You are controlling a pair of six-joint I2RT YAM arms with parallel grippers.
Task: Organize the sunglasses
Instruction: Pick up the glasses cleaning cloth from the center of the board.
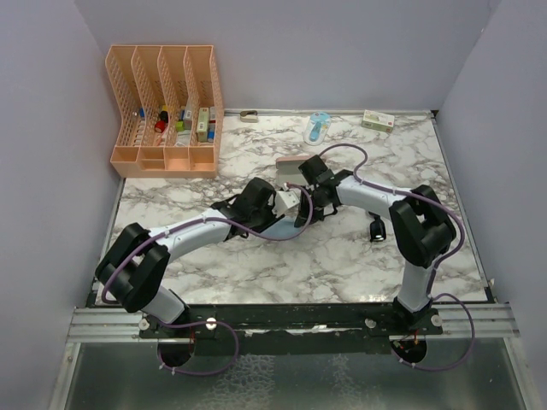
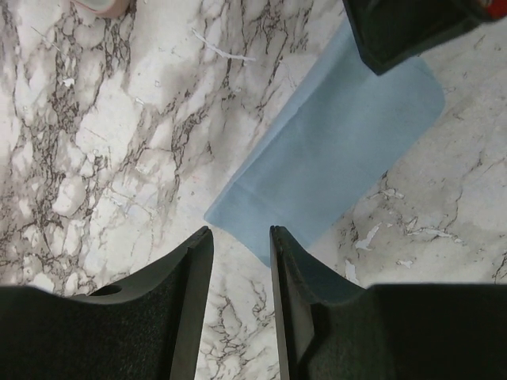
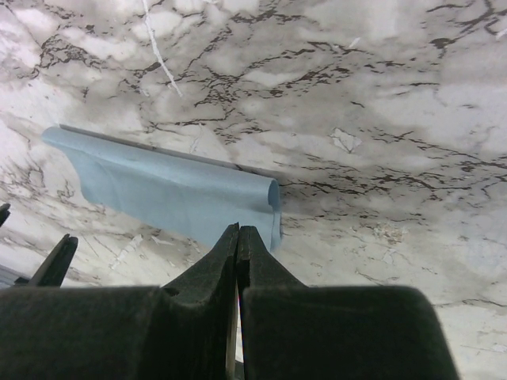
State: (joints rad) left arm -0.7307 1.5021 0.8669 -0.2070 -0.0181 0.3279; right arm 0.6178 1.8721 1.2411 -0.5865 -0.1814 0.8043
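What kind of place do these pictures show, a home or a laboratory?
Probably a laboratory robot cell: two robot arms bolted to a metal rail, plain walls closing in a marble-patterned table, and a pink desk organizer as a prop.

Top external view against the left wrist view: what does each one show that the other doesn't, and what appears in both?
Only top external: the sunglasses lying on the right half of the table, the peach rack at the far left corner, and a small box at the far edge. Only left wrist: the left pincer open, its fingers apart at the near edge of the blue cloth, and a crease along that edge. Both: the cloth, the pink case (only a corner of it in the wrist view) and the marble table.
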